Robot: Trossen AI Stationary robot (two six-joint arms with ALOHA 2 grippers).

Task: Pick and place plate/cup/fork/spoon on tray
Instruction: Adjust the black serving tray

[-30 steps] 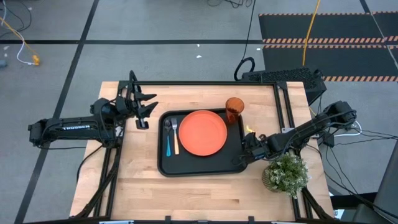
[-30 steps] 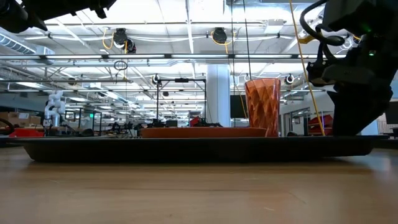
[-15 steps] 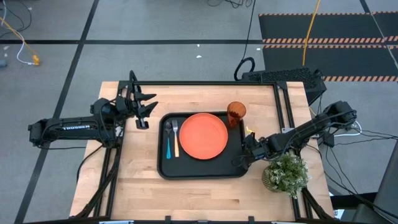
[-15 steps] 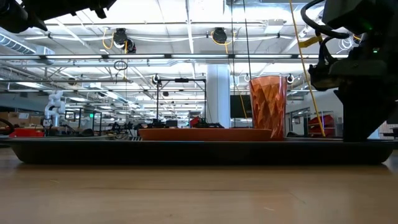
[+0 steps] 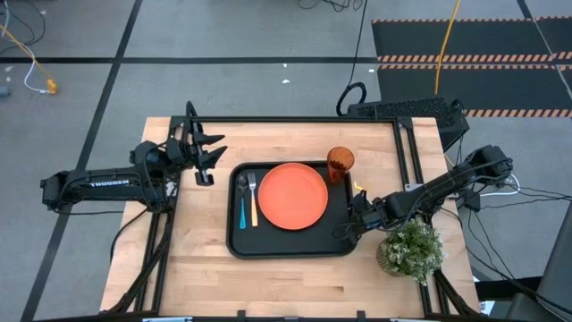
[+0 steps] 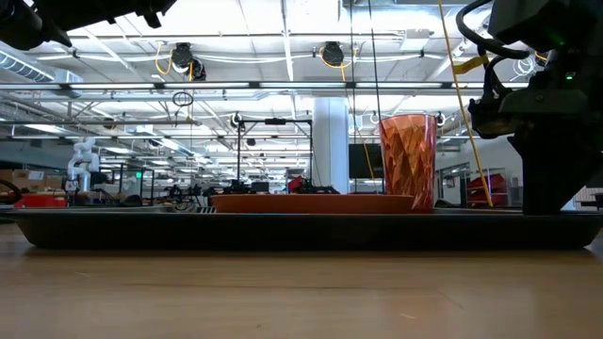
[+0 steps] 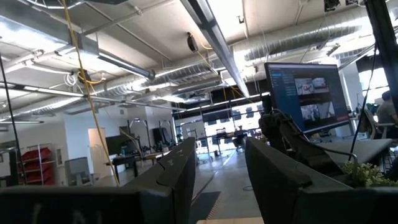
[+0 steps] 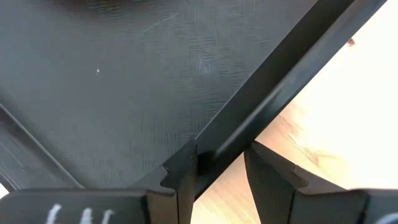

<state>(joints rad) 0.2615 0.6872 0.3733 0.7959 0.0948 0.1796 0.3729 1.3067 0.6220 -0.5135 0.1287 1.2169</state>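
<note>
The black tray (image 5: pixel 231 215) lies flat on the wooden table and shows edge-on in the low view (image 6: pixel 301 231). On it lie the orange plate (image 5: pixel 292 194), the tan-handled fork (image 5: pixel 252 199) and the blue-handled spoon (image 5: pixel 240 206). The orange cup (image 5: pixel 340 164) stands upright at its far right corner and also shows in the low view (image 6: pixel 407 160). My right gripper (image 5: pixel 350 224) is at the tray's right rim, shut on it. My left gripper (image 5: pixel 211 154) is open and empty above the table, beyond the tray's far left corner. My right gripper holds the tray's right rim (image 8: pixel 217 146) toward its near corner. One finger (image 8: pixel 180 177) is inside the tray and one (image 8: pixel 273 177) is outside, over the wood. The fingers slant down from the table's right. The tray lies flat on the table.
A small potted plant (image 5: pixel 409 250) stands at the table's near right, close beside my right arm. Bare wood lies in front of the tray and to its left.
My right gripper has drawn the tray a little toward the table's near edge and slightly right, with the plate, cup, fork and spoon riding on it. The tray then stopped; over the last half second nothing has moved.
</note>
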